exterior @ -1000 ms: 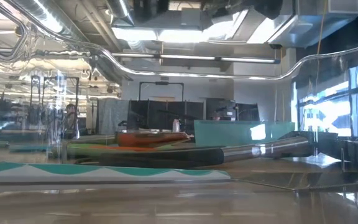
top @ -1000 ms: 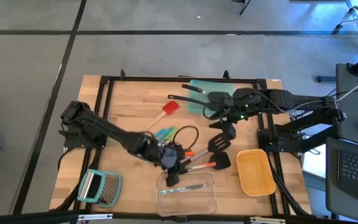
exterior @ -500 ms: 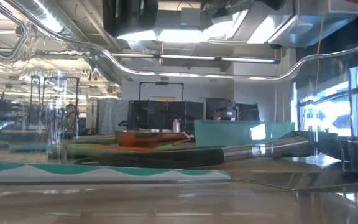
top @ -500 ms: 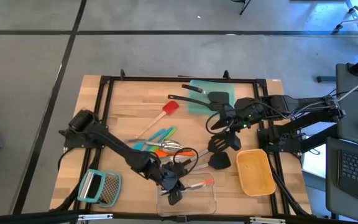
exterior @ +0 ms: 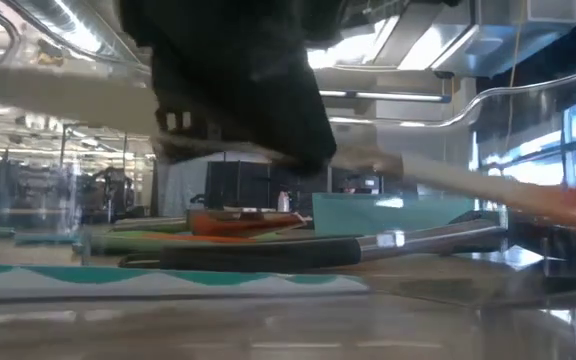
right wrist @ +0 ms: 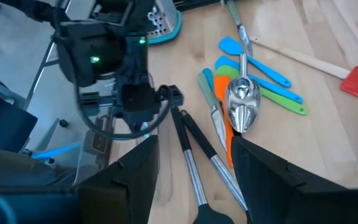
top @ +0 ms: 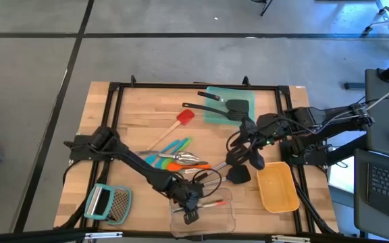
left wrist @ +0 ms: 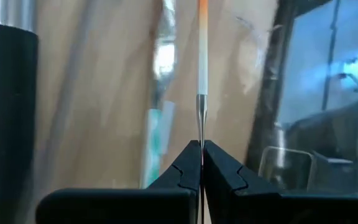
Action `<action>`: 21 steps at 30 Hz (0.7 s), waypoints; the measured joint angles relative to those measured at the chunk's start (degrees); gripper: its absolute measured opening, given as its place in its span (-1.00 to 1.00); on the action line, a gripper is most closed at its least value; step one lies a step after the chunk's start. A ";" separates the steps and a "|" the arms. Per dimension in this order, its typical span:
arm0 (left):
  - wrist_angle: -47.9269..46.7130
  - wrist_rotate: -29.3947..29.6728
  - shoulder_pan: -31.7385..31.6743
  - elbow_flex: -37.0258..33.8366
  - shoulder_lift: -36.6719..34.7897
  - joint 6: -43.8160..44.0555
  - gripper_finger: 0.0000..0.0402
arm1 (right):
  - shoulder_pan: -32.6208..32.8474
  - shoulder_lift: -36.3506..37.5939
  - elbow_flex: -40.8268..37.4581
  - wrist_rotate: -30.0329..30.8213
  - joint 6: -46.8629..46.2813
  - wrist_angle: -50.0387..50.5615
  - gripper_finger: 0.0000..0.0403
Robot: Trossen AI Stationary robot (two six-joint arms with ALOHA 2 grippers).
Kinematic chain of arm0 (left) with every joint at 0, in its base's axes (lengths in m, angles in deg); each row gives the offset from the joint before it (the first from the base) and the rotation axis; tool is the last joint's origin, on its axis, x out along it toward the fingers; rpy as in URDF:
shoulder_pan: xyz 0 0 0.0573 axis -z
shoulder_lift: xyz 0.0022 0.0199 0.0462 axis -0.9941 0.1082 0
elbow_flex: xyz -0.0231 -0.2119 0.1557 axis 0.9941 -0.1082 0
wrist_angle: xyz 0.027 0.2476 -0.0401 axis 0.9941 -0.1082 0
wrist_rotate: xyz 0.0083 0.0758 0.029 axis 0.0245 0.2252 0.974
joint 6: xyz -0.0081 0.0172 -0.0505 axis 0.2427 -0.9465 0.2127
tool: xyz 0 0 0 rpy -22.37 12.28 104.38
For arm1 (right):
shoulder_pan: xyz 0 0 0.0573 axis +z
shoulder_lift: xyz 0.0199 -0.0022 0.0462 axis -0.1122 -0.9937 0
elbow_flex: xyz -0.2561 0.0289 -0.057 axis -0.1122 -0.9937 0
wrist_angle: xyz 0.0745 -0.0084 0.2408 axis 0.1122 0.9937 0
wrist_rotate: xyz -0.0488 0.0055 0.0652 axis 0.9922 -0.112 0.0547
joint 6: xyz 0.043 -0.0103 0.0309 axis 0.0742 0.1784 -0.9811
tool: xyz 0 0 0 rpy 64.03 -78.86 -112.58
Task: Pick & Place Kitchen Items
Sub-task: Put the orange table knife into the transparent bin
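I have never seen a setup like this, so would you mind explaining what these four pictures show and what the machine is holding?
It is a robot with two dark arms at a wooden table, each ending in a two-finger hand. One picture looks straight down from above, one looks level across the tabletop, and two come from cameras on the wrists. On the table lie kitchen utensils: a red spatula, a silver spoon, black spatulas and slim coloured tools, plus a grater and teal, yellow and clear containers. The left hand is shut on a slim orange-handled tool over the clear container. The right hand is open above the black spatulas and appears to hold nothing.
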 joint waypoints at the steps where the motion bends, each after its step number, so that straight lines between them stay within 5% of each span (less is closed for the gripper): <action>1: 0.03 0.30 -0.05 0.04 0.28 0.11 -0.99 | 0.18 -0.01 0.00 -0.01 0.00 -0.01 0.01; 21: -2.17 2.36 -1.97 0.07 0.54 -0.80 -0.92 | 1.57 -0.01 0.00 2.54 -0.39 -0.01 0.01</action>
